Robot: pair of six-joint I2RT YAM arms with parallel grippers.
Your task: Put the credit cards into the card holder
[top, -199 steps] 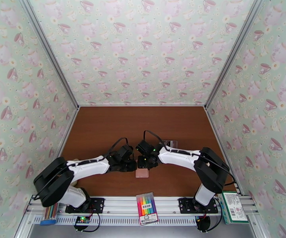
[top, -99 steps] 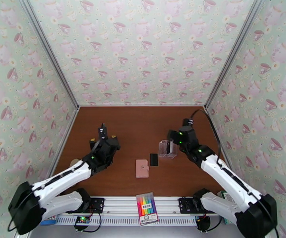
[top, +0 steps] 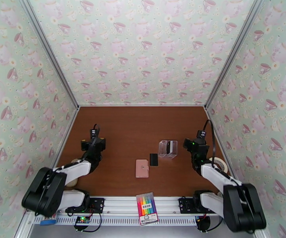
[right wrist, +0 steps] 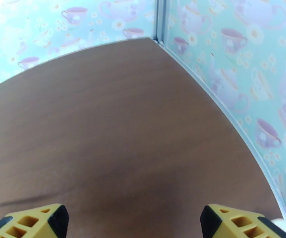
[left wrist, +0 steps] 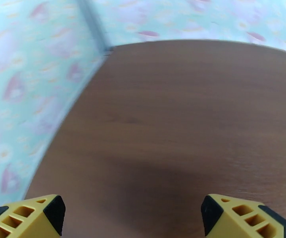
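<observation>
The card holder (top: pixel 142 168), a pink wallet folded shut, lies flat near the table's front centre. One black credit card (top: pixel 154 159) rests on the table just right of it and slightly further back. My left gripper (top: pixel 93 136) is far to the left of both. In the left wrist view it (left wrist: pixel 133 215) stands open over bare wood, with nothing between its yellow fingertips (left wrist: pixel 27 215). My right gripper (top: pixel 200 136) is off to the right, beyond a clear box. It (right wrist: pixel 135 219) is open too, and the space between its fingertips (right wrist: pixel 238 219) is bare.
A clear plastic box (top: pixel 167 148) stands behind and right of the card. A roll of tape (top: pixel 221 164) lies by the right arm, and a pale roll (top: pixel 73 161) peeks out by the left arm. A marker pack (top: pixel 147 203) sits on the front rail. Patterned walls enclose the table (top: pixel 135 127).
Both arms have swung back from the centre to the sides, and both grippers have opened wide. The wallet and black card, partly covered by the grippers a second ago, now lie uncovered.
</observation>
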